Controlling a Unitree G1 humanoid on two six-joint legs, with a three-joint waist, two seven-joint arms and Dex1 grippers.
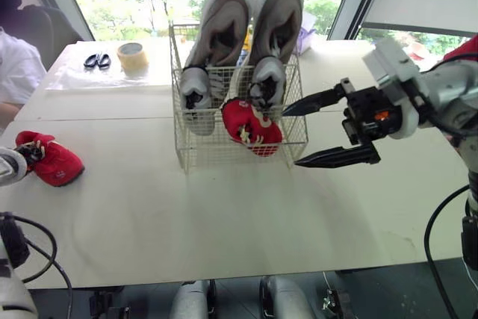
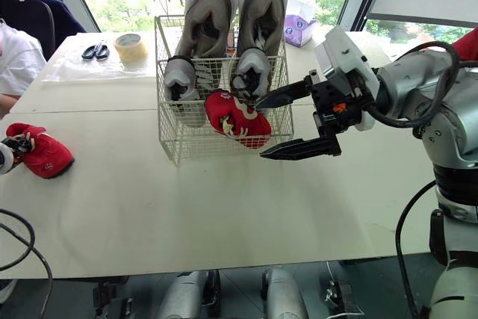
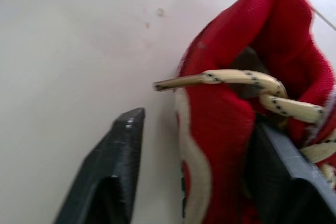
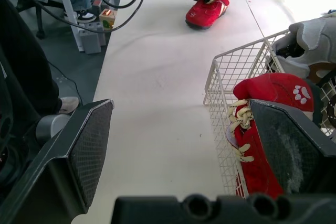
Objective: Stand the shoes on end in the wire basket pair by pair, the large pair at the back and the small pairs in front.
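L claw (image 3: pixel 197 129): part open, fingers astride the collar wall of a small red fabric shoe with cream laces (image 1: pixel 51 160), one finger inside the opening, the other just clear of the outer side, not pinched yet. Shoe lies on the white tabletop (image 1: pixel 224 214) at robot's left, well apart from the white wire basket (image 1: pixel 187 153). Judged light, soft; thin wall prob. folds under a hard squeeze, so collar/heel rim is the hold; loose lace ends may snag wire. R claw (image 1: pixel 290 137): wide open, empty, just beside basket's front right corner. Inside: second red shoe (image 1: pixel 252 126) tilted in front, pair of large grey trainers (image 1: pixel 220 35) on end behind. Markings: white paw-print (image 4: pixel 301 94) on second shoe; no brand or text legible.
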